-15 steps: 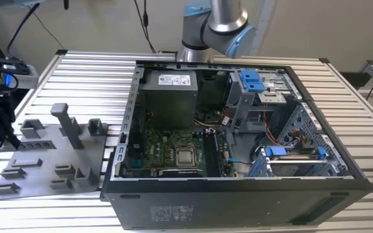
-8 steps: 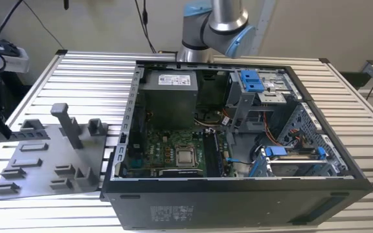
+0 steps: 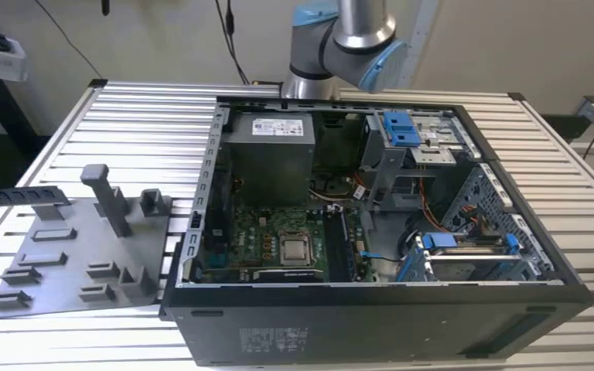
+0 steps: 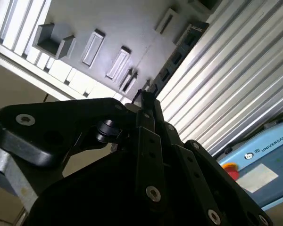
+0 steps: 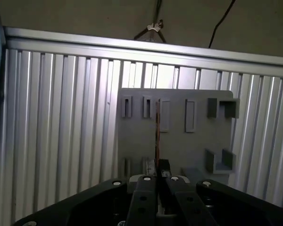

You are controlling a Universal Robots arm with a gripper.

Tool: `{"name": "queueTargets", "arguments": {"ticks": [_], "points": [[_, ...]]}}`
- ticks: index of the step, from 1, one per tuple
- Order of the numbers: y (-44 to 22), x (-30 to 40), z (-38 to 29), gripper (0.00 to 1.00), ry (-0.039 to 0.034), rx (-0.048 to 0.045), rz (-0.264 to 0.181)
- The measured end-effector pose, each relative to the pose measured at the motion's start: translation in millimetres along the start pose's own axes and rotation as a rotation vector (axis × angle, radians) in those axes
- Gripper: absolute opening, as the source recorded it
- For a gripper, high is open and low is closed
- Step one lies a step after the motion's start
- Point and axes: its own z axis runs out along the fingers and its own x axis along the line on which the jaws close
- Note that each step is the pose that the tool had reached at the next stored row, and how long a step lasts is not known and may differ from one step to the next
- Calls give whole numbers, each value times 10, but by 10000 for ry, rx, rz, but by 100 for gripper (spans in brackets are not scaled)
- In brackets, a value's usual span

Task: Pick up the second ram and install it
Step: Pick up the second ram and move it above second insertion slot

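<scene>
Gripper [image 5: 158, 165] pinched narrow on ram [image 4: 177, 55], stick jutting out over grey plate [image 5: 188, 141]. In exterior view, ram sits at 9 o'clock of computer case [image 3: 380, 325].

Risks:
- Thin edge grip may let stick pivot.
- Tilted stick could snag plate post [image 3: 106, 197] or case wall.
- Tilted stick could jam at slot.

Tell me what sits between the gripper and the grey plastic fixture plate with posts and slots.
The long, thin dark-green ram stick, clamped in the gripper, juts over the plate in the first wrist view.

Jaws pinching second ram [image 5: 157, 127] (edge-on), grey fixture plate [image 5: 179, 146] behind
</scene>
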Motion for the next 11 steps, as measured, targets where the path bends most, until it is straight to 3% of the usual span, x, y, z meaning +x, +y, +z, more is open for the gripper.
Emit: {"name": "queueTargets", "arguments": {"ticks": [10, 11], "points": [[6, -17, -452, 14, 0, 5, -1], [7, -18, -463, 14, 2, 2, -1]]}}
